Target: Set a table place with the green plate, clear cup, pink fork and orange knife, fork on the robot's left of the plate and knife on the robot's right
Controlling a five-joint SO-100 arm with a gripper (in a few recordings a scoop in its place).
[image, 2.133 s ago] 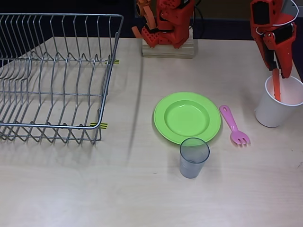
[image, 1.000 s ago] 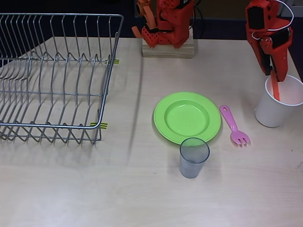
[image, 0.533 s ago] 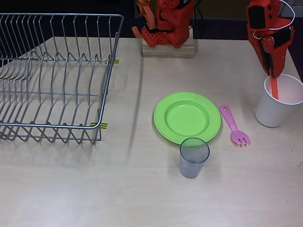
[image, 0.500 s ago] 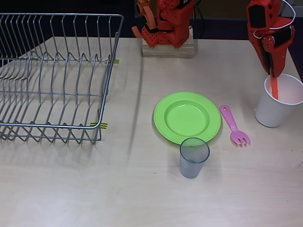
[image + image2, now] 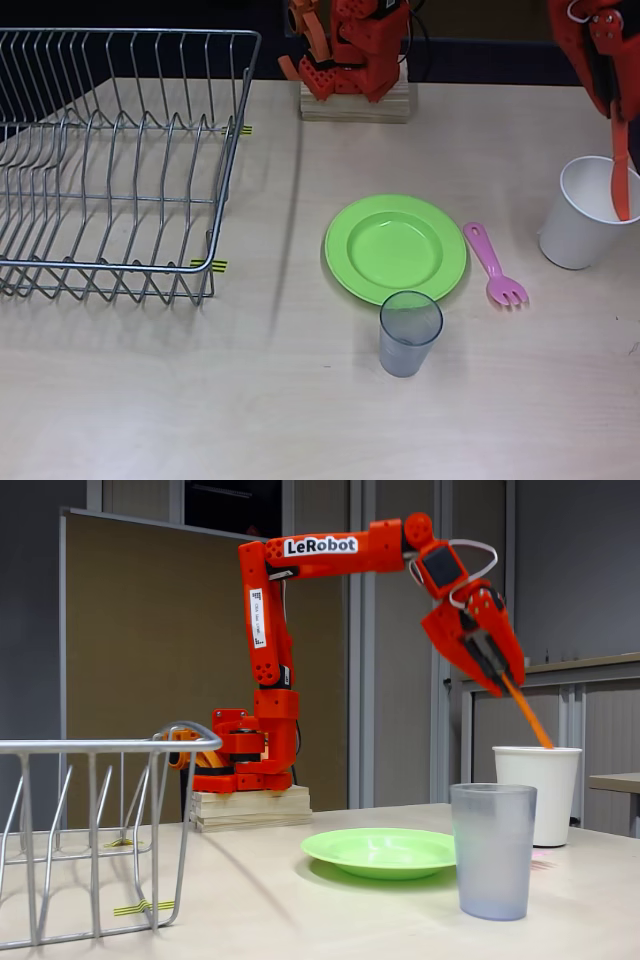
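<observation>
Orange knife [image 5: 527, 716] steeply tilted, tip downward

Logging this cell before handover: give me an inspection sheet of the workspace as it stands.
Surface: pale wood-grain table, bare at front.
Job's things: round lime-green plastic plate centre; translucent grey tumbler in front of it; pink plastic fork lying right of plate in overhead view; slim orange knife tip inside white cup.
Clutter: opaque white cup; wire dish rack.
Hand: shut on knife.
Cables: white wire loop at wrist.
Surroundings: dark wall panels.
</observation>
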